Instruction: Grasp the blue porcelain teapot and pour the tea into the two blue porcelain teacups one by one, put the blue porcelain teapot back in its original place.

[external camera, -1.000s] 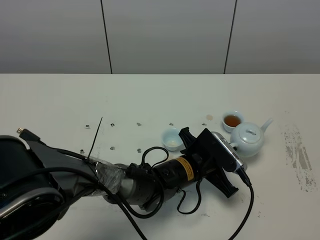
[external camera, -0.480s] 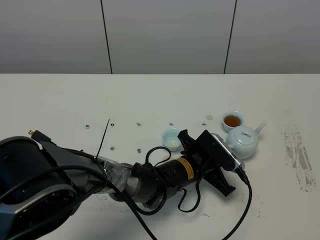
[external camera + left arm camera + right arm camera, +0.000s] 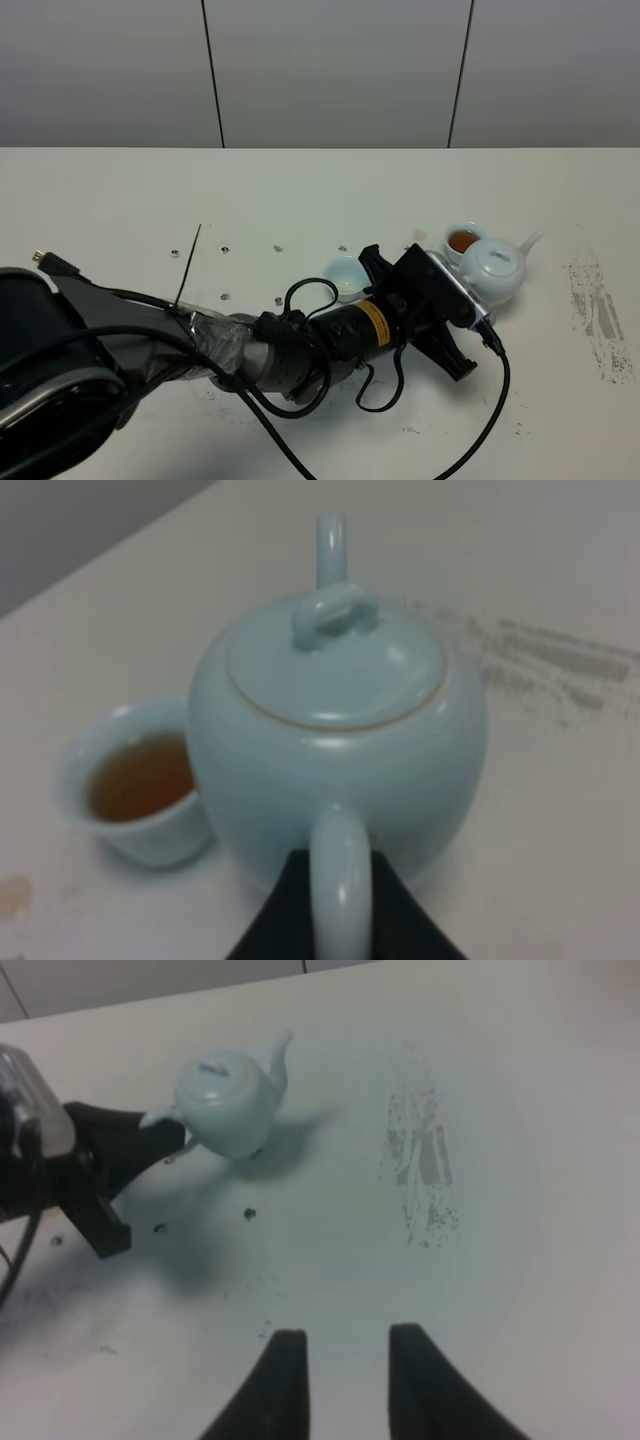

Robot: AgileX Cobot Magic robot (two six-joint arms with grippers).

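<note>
The pale blue teapot is to the right of centre, spout pointing right, with its lid on. My left gripper reaches across from the left and is shut on the teapot's loop handle. One small blue teacup holding brown tea stands just behind the teapot, and also shows in the left wrist view. The other teacup stands further left, partly hidden behind the left arm. My right gripper is open and empty over bare table, well apart from the teapot.
The white table has a row of small screw holes and a patch of grey scuff marks at the right. The left arm's black cable loops over the table in front.
The left gripper and the teapot have shifted a little toward the far side, closer to the tea-filled cup. The right gripper's earlier position is not shown.
</note>
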